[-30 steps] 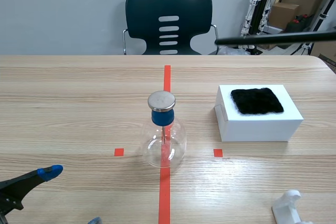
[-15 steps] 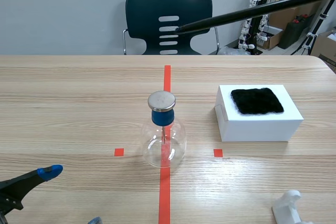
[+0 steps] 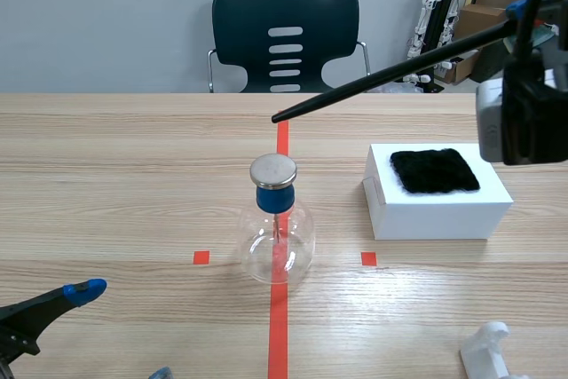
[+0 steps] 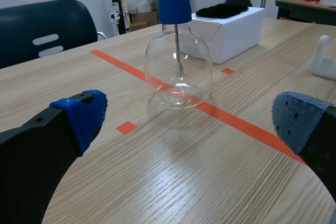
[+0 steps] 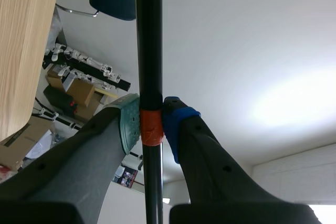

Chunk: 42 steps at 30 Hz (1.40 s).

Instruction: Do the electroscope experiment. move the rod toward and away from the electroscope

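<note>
The electroscope (image 3: 277, 225) is a clear glass flask with a blue stopper and a round metal cap, standing on the red centre line; from the left wrist it shows as the flask (image 4: 178, 61) ahead of that gripper. A long black rod (image 3: 390, 73) slants down from the upper right, its tip above and just behind the metal cap. My right gripper (image 5: 151, 121) is shut on the rod (image 5: 149, 51) at an orange band. The right arm's wrist (image 3: 524, 104) is raised at the right. My left gripper (image 4: 189, 124) rests open and low at the near left, one blue fingertip (image 3: 84, 290) showing.
A white box (image 3: 437, 193) with a black fur cloth (image 3: 434, 170) on top stands right of the flask. A white stand (image 3: 491, 352) sits at the near right edge. A dark chair (image 3: 285, 35) is behind the table's far edge.
The rod has swung down and left, its tip dropping from high at the right to just above the electroscope's cap. The right arm's wrist has come into view. The left arm is still.
</note>
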Each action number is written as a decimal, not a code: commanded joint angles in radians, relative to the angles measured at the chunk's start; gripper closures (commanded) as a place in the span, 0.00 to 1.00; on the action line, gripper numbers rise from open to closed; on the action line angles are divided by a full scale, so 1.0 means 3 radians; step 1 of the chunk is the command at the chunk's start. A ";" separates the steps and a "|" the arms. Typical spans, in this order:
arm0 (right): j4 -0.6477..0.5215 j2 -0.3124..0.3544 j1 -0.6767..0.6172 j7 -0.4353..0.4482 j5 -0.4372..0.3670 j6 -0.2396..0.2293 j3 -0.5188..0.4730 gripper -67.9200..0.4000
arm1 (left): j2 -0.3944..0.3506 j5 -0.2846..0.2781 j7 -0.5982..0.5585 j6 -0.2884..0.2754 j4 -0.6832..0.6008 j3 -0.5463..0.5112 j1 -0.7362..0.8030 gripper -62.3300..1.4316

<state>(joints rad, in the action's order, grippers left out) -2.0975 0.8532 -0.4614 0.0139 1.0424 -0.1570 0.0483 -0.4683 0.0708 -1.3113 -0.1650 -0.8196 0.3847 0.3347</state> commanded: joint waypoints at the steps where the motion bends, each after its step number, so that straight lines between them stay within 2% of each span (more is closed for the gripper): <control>1: 0.0034 -0.0003 0.0084 -0.0053 0.0027 0.0036 0.0010 0.98 | 0.0015 -0.0019 -0.0055 -0.0006 -0.0018 -0.0009 -0.0018 0.00; 8: 0.0200 -0.0112 0.0256 -0.0076 0.0131 0.0034 0.0219 0.98 | 0.0015 -0.0019 -0.0055 -0.0006 -0.0018 -0.0009 -0.0018 0.00; 32: 0.0209 -0.0111 0.0254 -0.0003 0.0188 -0.0004 0.0301 0.98 | 0.0015 -0.0019 -0.0055 -0.0006 -0.0018 -0.0009 -0.0018 0.00; 35: 0.0209 -0.0111 0.0254 -0.0003 0.0140 -0.0001 0.0301 0.98 | 0.0015 -0.0019 -0.0055 -0.0006 -0.0018 -0.0009 -0.0018 0.00; 42: 0.0201 -0.0109 0.0211 0.0019 -0.0230 0.0011 0.0112 0.98 | 0.0015 -0.0019 -0.0055 -0.0006 -0.0018 -0.0009 -0.0018 0.00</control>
<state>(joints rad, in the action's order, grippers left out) -2.0212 0.8089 -0.4000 0.0238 0.9752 -0.1696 0.1146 -0.4683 0.0711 -1.3113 -0.1650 -0.8196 0.3847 0.3347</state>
